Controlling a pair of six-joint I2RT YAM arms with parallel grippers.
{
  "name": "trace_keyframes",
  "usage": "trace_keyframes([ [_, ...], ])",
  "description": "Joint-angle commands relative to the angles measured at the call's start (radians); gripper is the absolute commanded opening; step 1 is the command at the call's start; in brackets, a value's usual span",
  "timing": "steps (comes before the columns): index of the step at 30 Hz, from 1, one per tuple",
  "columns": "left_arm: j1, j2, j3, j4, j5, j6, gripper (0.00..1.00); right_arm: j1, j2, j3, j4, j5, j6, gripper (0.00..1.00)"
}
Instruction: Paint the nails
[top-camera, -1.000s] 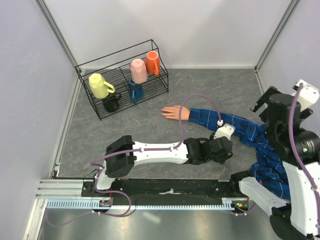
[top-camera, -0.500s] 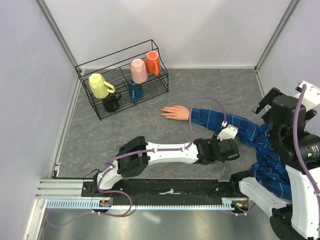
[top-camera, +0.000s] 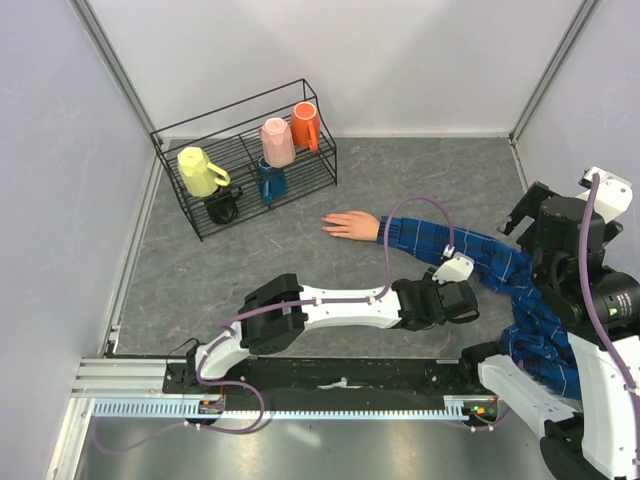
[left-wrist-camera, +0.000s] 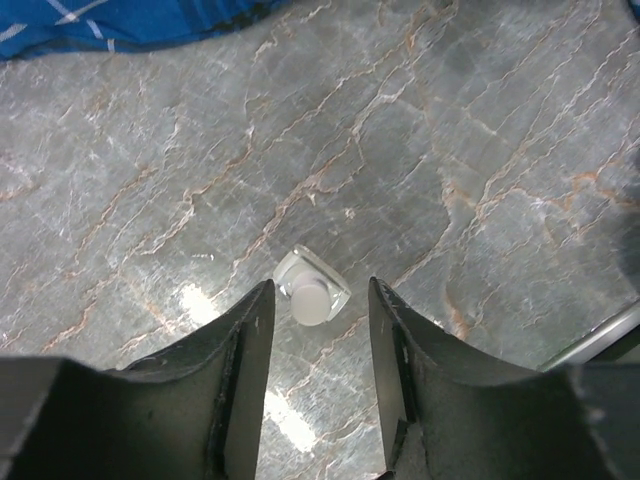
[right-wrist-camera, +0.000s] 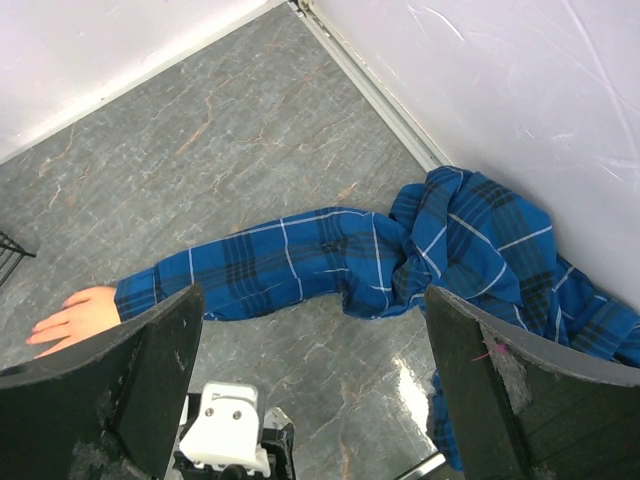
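Downward my left tool (left-wrist-camera: 320, 296) had slid, hanging released over the small clear bottle (left-wrist-camera: 312, 292), while the nails (top-camera: 328, 226) lay well apart to its far left.

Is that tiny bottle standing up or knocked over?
Upright: the small bottle shows its round white cap from above, with the square clear base around it.

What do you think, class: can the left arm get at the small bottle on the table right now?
Probably yes. The left gripper is open with the bottle showing between its fingers, and only bare table lies around it.
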Motion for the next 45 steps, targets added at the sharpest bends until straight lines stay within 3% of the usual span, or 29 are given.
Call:
trace_keyframes([
  [1,0.002,0.035,0.044,0.008,-0.046,0.03,0.48,-0.003,-0.013,-0.007,0.016,-0.021,-0.019,0.98],
  [10,0.002,0.053,0.072,-0.014,-0.051,0.036,0.39,-0.003,-0.017,-0.026,0.025,-0.041,-0.025,0.98],
  [13,0.002,0.053,0.07,-0.012,-0.061,0.046,0.26,-0.005,-0.023,-0.052,0.037,-0.072,-0.038,0.98],
  [14,0.002,0.05,0.069,-0.014,-0.064,0.051,0.11,-0.005,-0.025,-0.059,0.039,-0.079,-0.051,0.98],
  [15,0.002,0.039,0.064,-0.015,-0.078,0.059,0.02,-0.003,-0.025,-0.064,0.039,-0.09,-0.061,0.98],
  [20,0.003,-0.082,0.0,-0.022,-0.037,0.151,0.02,-0.005,-0.046,-0.114,0.057,-0.222,-0.146,0.98],
  [24,0.006,-0.316,-0.216,-0.035,0.143,0.249,0.02,-0.003,-0.049,-0.107,0.091,-0.329,-0.196,0.98],
  [25,0.005,-0.444,-0.265,-0.037,0.17,0.263,0.02,-0.005,-0.049,-0.107,0.102,-0.355,-0.2,0.98],
  [29,0.008,-0.782,-0.492,-0.104,0.319,0.324,0.02,-0.005,-0.063,-0.183,0.265,-0.657,-0.232,0.98],
  [30,0.008,-0.847,-0.513,-0.155,0.346,0.33,0.02,-0.005,-0.062,-0.253,0.308,-0.849,-0.233,0.98],
  [32,0.009,-1.026,-0.543,-0.199,0.435,0.339,0.02,-0.006,-0.054,-0.332,0.468,-1.051,-0.214,0.98],
  [33,0.009,-1.077,-0.545,-0.231,0.462,0.339,0.02,-0.002,-0.052,-0.425,0.543,-1.286,-0.195,0.98],
  [34,0.011,-1.132,-0.546,-0.247,0.486,0.338,0.02,-0.002,-0.057,-0.478,0.732,-1.378,-0.122,0.98],
  [36,0.011,-1.264,-0.546,-0.264,0.519,0.329,0.02,0.036,-0.095,-0.623,0.937,-1.528,-0.034,0.98],
  [37,0.011,-1.304,-0.55,-0.262,0.552,0.323,0.02,0.058,-0.111,-0.656,1.079,-1.544,0.003,0.98],
  [40,0.011,-1.424,-0.553,-0.269,0.612,0.312,0.02,0.188,-0.105,-0.717,1.233,-1.575,0.027,0.98],
  [45,0.011,-1.45,-0.51,-0.334,0.655,0.313,0.02,0.466,-0.028,-0.684,1.211,-1.497,-0.049,0.98],
])
